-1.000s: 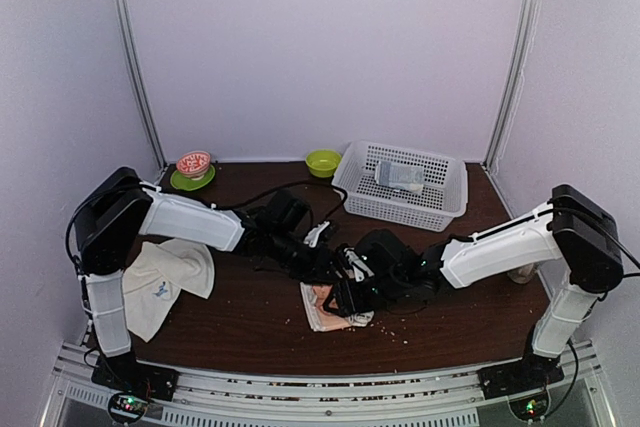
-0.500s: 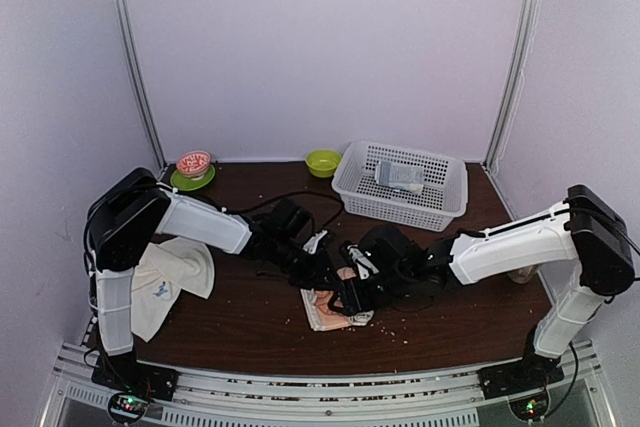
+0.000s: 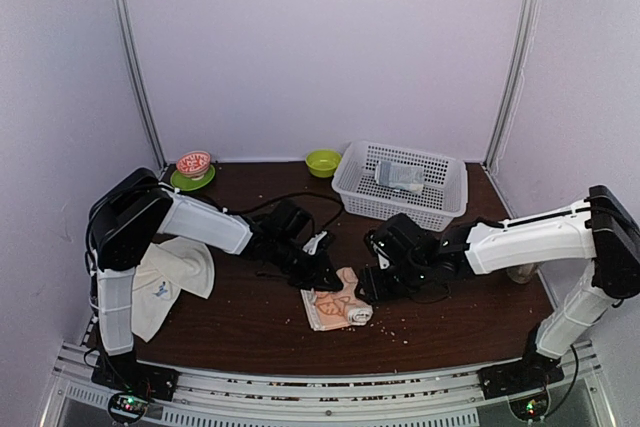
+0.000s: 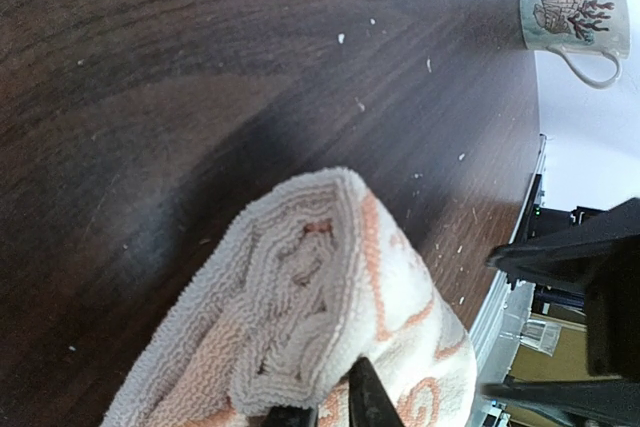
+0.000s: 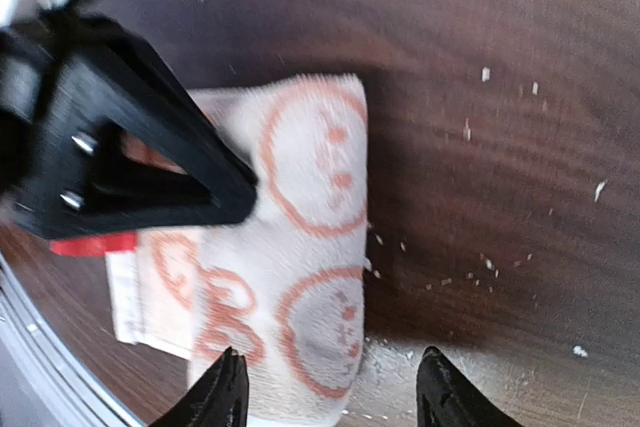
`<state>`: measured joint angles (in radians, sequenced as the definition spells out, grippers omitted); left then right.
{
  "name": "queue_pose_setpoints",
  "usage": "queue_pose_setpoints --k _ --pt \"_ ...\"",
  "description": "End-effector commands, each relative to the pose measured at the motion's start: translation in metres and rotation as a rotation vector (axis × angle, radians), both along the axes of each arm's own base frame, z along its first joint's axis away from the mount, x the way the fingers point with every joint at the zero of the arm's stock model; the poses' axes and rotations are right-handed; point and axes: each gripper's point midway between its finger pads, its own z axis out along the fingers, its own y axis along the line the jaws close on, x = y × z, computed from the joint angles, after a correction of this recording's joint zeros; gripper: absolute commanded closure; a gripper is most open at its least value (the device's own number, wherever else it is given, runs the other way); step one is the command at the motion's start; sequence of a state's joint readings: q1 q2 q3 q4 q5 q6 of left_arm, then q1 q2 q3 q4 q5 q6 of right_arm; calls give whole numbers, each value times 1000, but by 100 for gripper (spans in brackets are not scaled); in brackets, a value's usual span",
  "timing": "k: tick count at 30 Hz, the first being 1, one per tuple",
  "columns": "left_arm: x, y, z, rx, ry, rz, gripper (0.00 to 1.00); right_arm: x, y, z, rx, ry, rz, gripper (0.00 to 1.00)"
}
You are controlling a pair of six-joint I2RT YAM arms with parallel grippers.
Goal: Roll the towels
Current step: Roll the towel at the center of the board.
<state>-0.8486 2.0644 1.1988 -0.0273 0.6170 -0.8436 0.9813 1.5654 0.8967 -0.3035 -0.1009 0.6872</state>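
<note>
The cream towel with orange-pink faces (image 3: 338, 307) lies partly rolled on the dark table, front centre; it also shows in the left wrist view (image 4: 300, 317) and the right wrist view (image 5: 310, 247). My left gripper (image 3: 322, 275) is shut on the rolled end of this towel (image 4: 325, 409). My right gripper (image 3: 368, 285) is open and empty just right of the towel, its fingers (image 5: 332, 392) straddling the roll's near corner without touching it. The plain cream-white towel (image 3: 165, 282) with a small blue mark lies crumpled at the left under the left arm.
A white basket (image 3: 450, 197) at the back right holds a grey-blue rolled towel (image 3: 400, 177). A green bowl (image 3: 322, 161) and a red bowl on a green plate (image 3: 193, 165) stand at the back. A mug (image 4: 575, 19) stands at the right edge. Crumbs dot the table.
My right gripper has drawn back to the right, off the face towel, and now stands open beside it. My left gripper has stayed on the towel's rolled end.
</note>
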Motion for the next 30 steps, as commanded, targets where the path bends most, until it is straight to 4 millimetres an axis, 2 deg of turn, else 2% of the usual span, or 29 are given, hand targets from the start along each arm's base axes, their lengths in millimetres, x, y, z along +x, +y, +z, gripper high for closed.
queue_pose_setpoints --k 1,8,11,14,18,24,30 --pt "-1 26 -37 136 33 41 87 -13 -11 -21 -134 29 28 42" --pt "-1 26 -31 129 25 46 86 -35 -19 -38 -254 39 102 42" --pt "-3 27 -26 121 27 40 81 -39 -27 -48 -334 42 120 42" --pt "-6 28 -11 97 10 27 70 -41 -27 -53 -354 44 129 42" --pt "-12 34 8 79 -21 10 63 -41 -24 -53 -367 41 137 42" --pt "-15 32 41 11 -56 -1 63 -40 -22 -54 -370 38 144 43" --pt "-6 11 79 -111 -87 -12 64 -40 -21 -54 -372 39 142 43"
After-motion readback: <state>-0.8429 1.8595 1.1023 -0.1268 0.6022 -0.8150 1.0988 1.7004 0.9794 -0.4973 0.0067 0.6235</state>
